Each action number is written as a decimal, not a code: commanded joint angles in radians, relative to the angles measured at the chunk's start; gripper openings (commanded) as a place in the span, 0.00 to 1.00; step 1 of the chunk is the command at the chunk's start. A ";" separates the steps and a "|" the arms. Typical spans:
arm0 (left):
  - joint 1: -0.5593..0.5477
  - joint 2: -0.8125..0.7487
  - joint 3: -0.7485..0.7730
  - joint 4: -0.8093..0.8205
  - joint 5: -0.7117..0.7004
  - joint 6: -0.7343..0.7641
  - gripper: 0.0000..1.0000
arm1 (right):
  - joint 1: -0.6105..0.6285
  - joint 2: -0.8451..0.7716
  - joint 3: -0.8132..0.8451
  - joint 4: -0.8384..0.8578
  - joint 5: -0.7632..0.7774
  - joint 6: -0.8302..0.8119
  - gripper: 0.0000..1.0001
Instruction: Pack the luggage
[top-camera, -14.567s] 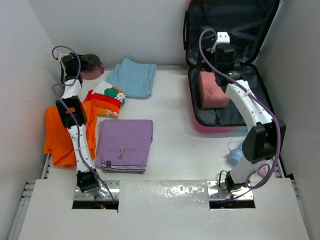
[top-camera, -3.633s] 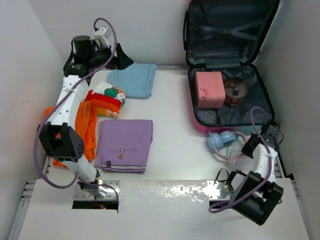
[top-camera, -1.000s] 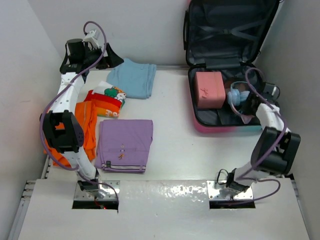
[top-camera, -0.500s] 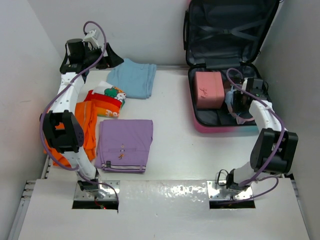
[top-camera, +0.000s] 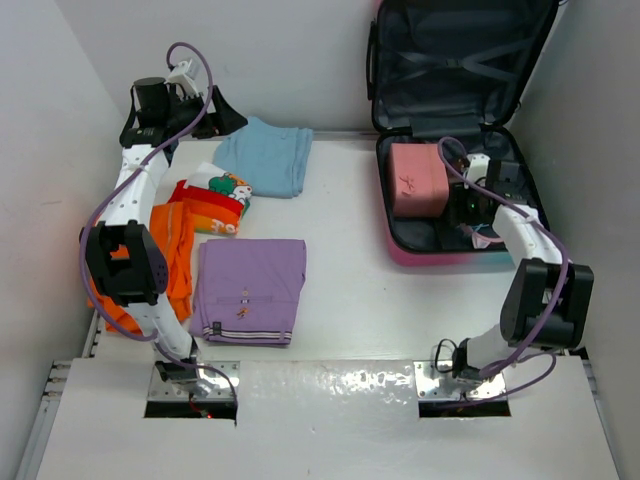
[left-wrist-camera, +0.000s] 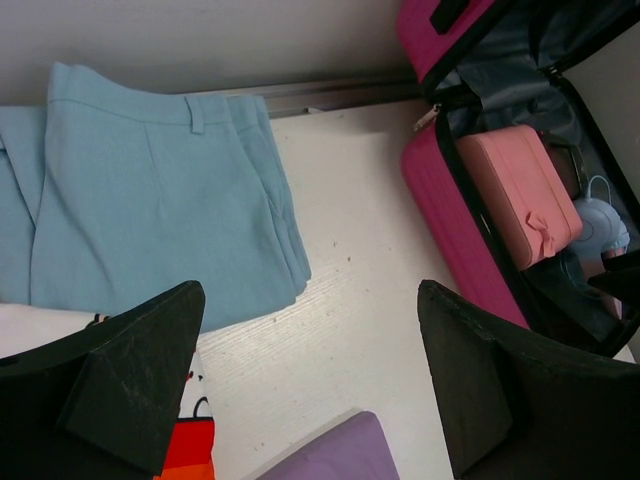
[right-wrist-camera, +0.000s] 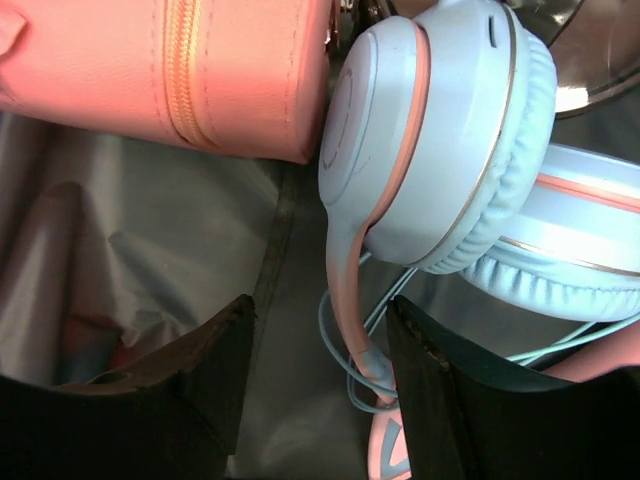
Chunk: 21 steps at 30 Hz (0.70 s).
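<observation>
The luggage (top-camera: 440, 258) lies open at the back right, its lid (top-camera: 460, 60) leaning on the wall. Inside its dark lining sits a small pink case (top-camera: 418, 178). My right gripper (top-camera: 470, 203) is down in the luggage beside that case. In the right wrist view light-blue and pink headphones (right-wrist-camera: 440, 150) rest against the pink case (right-wrist-camera: 160, 70). Their headband stem runs between my right gripper's (right-wrist-camera: 320, 305) parted fingers, with a clear gap on the left side. My left gripper (top-camera: 225, 118) hangs open and empty at the back left.
Folded clothes lie on the table's left half: light-blue trousers (top-camera: 265, 155), a printed orange and white shirt (top-camera: 212, 198), an orange garment (top-camera: 170, 260) and a purple one (top-camera: 250, 290). A shiny round thing (right-wrist-camera: 590, 60) lies in the luggage behind the headphones. Walls close in on three sides.
My right gripper has moved down into the luggage with the headphones, which now rest beside the pink case. The left arm has moved up and opened its gripper.
</observation>
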<state>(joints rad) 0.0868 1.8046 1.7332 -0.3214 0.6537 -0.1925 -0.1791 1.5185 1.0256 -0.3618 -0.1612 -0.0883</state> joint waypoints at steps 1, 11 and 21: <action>0.010 -0.016 0.005 0.022 -0.005 0.002 0.84 | 0.003 0.012 0.010 0.046 0.011 -0.018 0.54; 0.011 -0.025 0.002 0.022 -0.012 0.005 0.84 | -0.014 0.204 -0.009 0.161 -0.096 -0.080 0.08; 0.011 -0.033 0.000 0.019 -0.023 0.011 0.84 | -0.037 0.280 0.042 0.145 -0.136 -0.061 0.00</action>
<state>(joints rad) 0.0872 1.8046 1.7325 -0.3225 0.6388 -0.1917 -0.2096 1.8175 1.1095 -0.2043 -0.2810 -0.1612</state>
